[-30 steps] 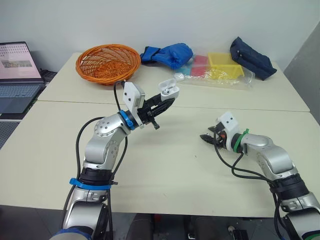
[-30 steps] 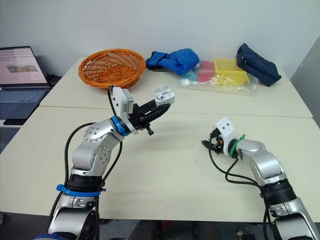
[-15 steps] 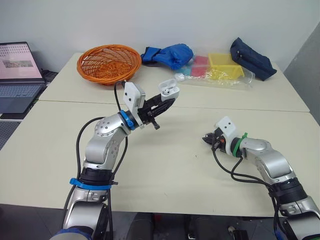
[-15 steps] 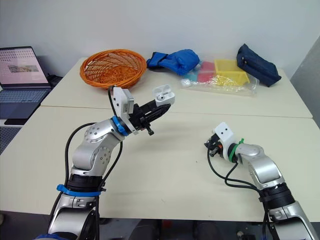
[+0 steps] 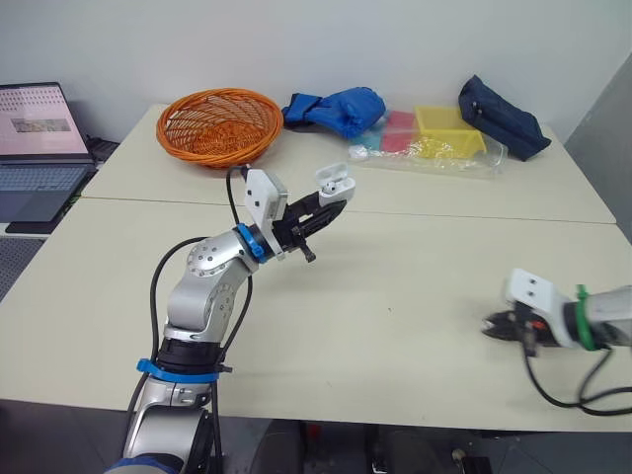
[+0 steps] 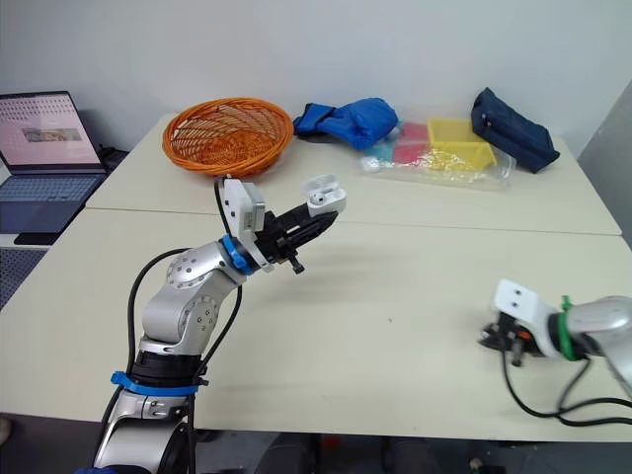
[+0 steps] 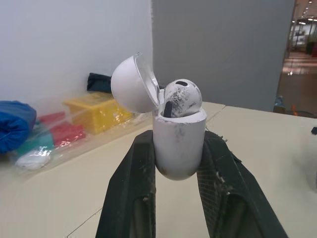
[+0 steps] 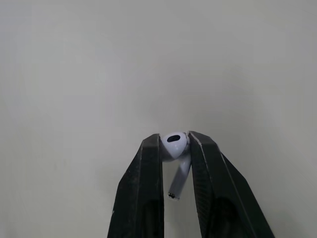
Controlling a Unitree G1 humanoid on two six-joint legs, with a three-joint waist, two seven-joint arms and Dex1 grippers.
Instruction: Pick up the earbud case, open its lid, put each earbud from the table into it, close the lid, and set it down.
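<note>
My left gripper (image 5: 333, 200) holds the white earbud case (image 5: 335, 182) up above the table's middle, lid (image 7: 133, 83) flipped open. In the left wrist view the case (image 7: 179, 146) sits clamped between both black fingers with one earbud (image 7: 182, 98) seated inside. My right gripper (image 5: 491, 327) hovers low over the table at the near right. In the right wrist view its fingers are shut on a second white earbud (image 8: 174, 147), stem hanging down between them.
An orange wicker basket (image 5: 219, 124) stands at the back left. Blue cloth (image 5: 333, 107), a clear bag with yellow and red items (image 5: 430, 138) and a dark blue pouch (image 5: 499, 116) line the back. A laptop (image 5: 38, 138) sits on a side table, far left.
My right arm has swung from the table's middle right toward the near right edge, carrying the earbud. The left gripper with the open case has stayed nearly still.
</note>
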